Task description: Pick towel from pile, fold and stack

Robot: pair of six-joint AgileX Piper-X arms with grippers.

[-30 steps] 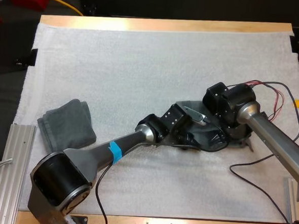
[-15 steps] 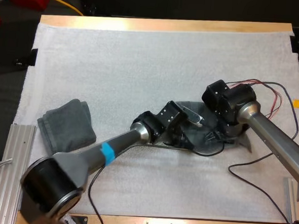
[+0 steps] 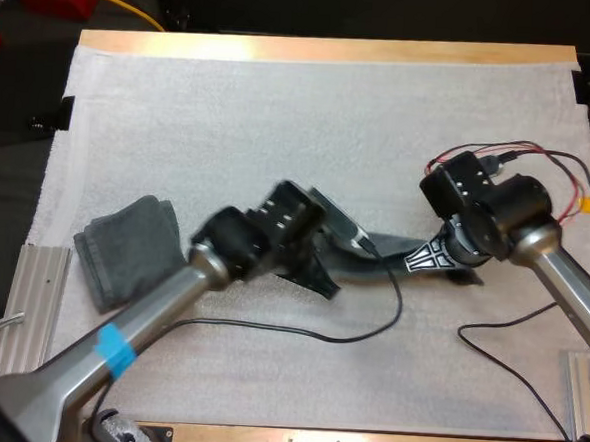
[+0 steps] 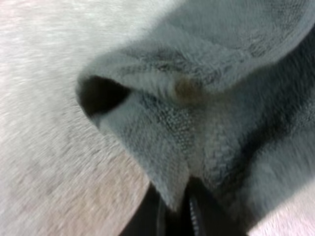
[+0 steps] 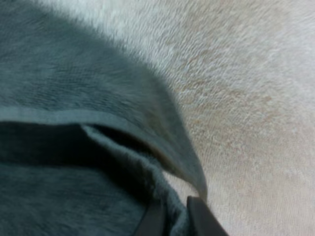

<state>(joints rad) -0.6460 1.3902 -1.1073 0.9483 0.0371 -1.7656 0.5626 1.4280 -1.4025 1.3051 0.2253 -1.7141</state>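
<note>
Dark grey-green terry towel (image 3: 377, 267) stretched over the white mat (image 3: 281, 120) between two claws.
Left claw (image 3: 317, 274) pinches one edge and right claw (image 3: 431, 259) the opposite edge. Risk: both grips are shallow, so uneven pull could slip a corner, leaving a skewed fold for the folded grey-green towel stack (image 3: 133, 246).

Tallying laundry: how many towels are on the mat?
2. One folded towel lies at the left of the mat; the other towel is stretched between the left end effector and right end effector.
</note>
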